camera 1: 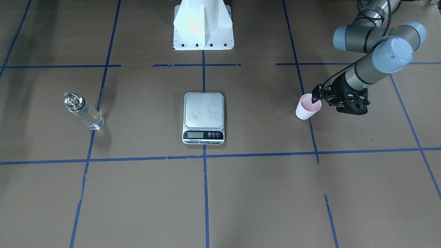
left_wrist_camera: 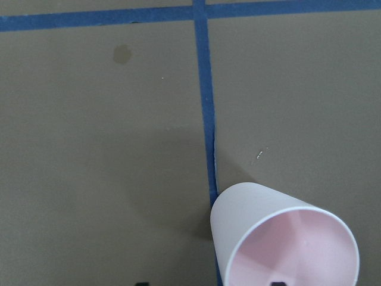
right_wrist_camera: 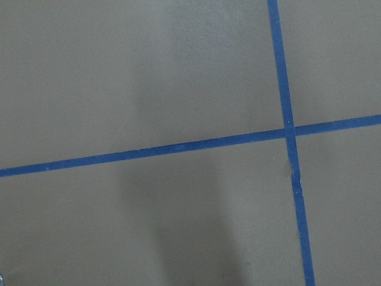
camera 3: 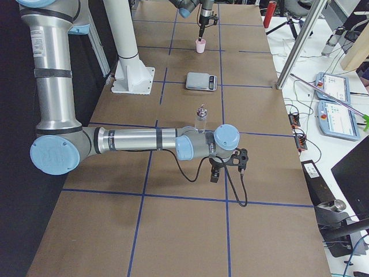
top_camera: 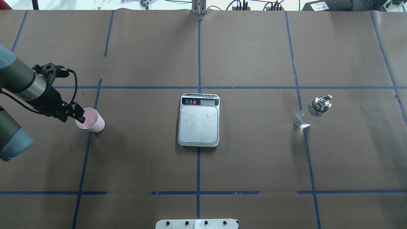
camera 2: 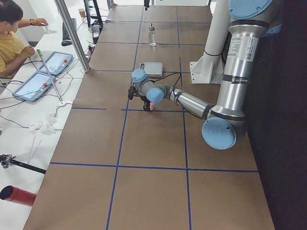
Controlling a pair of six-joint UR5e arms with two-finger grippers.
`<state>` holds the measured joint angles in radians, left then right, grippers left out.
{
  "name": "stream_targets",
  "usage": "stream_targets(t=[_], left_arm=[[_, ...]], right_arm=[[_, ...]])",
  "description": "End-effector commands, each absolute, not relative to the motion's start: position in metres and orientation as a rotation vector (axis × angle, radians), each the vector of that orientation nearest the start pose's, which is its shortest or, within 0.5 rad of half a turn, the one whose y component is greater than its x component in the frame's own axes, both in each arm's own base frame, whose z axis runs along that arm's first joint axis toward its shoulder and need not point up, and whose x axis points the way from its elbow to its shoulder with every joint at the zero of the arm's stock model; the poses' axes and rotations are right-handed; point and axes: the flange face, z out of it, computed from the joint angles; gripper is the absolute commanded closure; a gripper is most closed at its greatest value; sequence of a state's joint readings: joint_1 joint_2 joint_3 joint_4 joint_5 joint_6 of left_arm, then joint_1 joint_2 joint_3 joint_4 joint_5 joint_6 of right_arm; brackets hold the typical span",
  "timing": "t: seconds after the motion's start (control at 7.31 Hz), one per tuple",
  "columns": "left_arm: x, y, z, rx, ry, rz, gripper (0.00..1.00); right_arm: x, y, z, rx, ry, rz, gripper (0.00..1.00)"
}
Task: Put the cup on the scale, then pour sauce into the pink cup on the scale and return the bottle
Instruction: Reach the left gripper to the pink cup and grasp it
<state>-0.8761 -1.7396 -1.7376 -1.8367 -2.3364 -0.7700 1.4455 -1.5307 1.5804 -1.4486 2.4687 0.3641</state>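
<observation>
Closest to the left wrist camera stands the small pale pink tapered paper cup (left_wrist_camera: 286, 238). It is upright on a blue tape line of the brown paper-covered table (top_camera: 254, 159), left of the scale from the robot's side.

Left gripper (top_camera: 75, 117): fingers apart, one tip inside the cup mouth and the other outside, straddling the wall without clamping it.

Right gripper (camera 3: 214, 173): hangs over the table toward the robot's right end. It is wide open.

The flat rectangular digital scale with a silver steel platform (top_camera: 198, 122) lies at the table's centre. The small clear glass bottle with a silver pour-spout cap (top_camera: 310, 113) stands toward the right end, well apart from the scale.

Step in hand, as judged: grasp the cup for transfer to the scale.
1. Close gently, since the thin wall is likely to buckle.
2. Lift straight up until the base clears the table.
3. Set the cup down centred on the platform, away from the display strip.
4. Part the fingers fully, then withdraw vertically, so the inner finger does not tip the cup.
</observation>
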Motion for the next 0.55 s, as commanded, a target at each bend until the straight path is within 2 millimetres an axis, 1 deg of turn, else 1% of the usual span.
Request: stream_targets(t=[0.0, 0.14, 0.27, 0.41], left_arm=[[0.32, -0.482, 0.451, -0.068, 0.933, 0.163, 1.0], [0.319, -0.482, 0.444, -0.06, 0.939, 0.164, 1.0], [0.32, -0.483, 0.442, -0.058, 0.94, 0.165, 1.0], [0.321, -0.491, 0.402, -0.031, 0.97, 0.149, 1.0]], right_arm=[[-0.01, -0.522, 0.609, -0.056, -0.908, 0.141, 0.0], [-0.01, -0.523, 0.608, -0.054, -0.906, 0.141, 0.0], [-0.011, -0.523, 0.608, -0.055, -0.908, 0.139, 0.0], [-0.01, -0.523, 0.606, -0.051, -0.909, 0.14, 0.0]])
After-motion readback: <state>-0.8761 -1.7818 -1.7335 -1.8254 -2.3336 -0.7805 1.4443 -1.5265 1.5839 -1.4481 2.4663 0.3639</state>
